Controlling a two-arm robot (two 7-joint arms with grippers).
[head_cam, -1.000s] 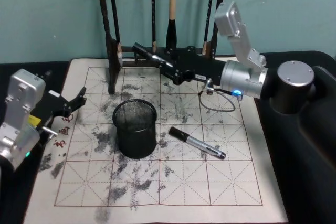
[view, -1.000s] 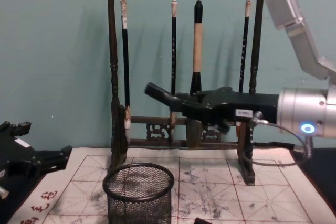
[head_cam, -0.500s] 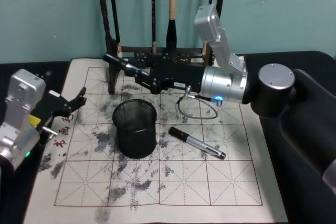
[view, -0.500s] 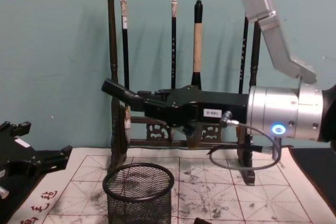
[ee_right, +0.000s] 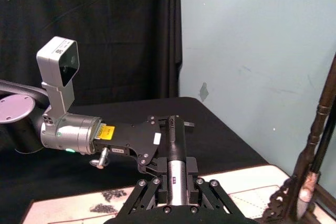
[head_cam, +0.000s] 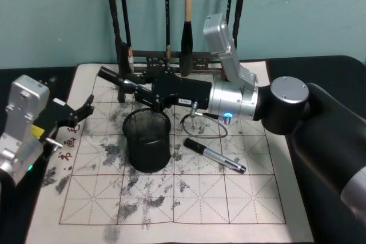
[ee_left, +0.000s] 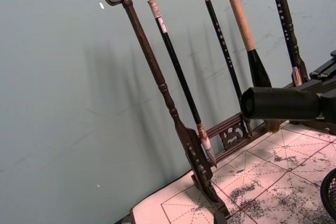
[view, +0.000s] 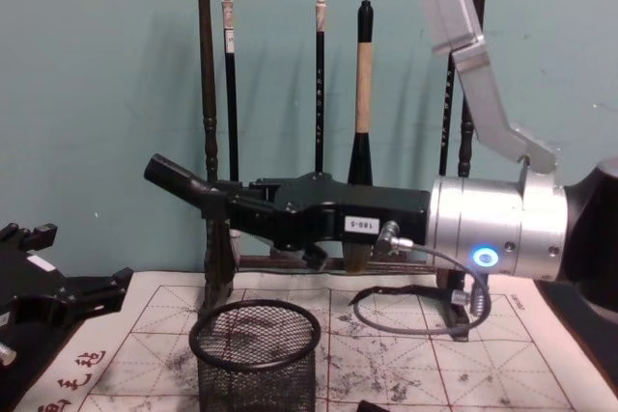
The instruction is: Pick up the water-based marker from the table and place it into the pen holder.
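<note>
My right end effector [head_cam: 136, 87] is clenched on a water-based marker [head_cam: 111, 77], with the silver-grey barrel between the fingers and the black end sticking out past the fingertips. It holds the marker nearly level, the free end tipped slightly up. It hangs above the pen holder [head_cam: 147, 150], clear of the rim, and the marker's free end reaches out past the holder's left side. Seen from the chest, the marker [view: 174, 176] sits well above the mesh cup [view: 256, 359]. The brush rack [view: 206, 123] stands behind the holder.

A second marker [head_cam: 214, 155] lies flat and at a slant on the felt mat [head_cam: 200, 198] covering the counter [head_cam: 337, 66]. It is near the pen holder's right side and not touching it.

My left end effector [head_cam: 77, 114] is released, fingers apart. It is parked at the mat's edge, well to the left of the pen holder.
</note>
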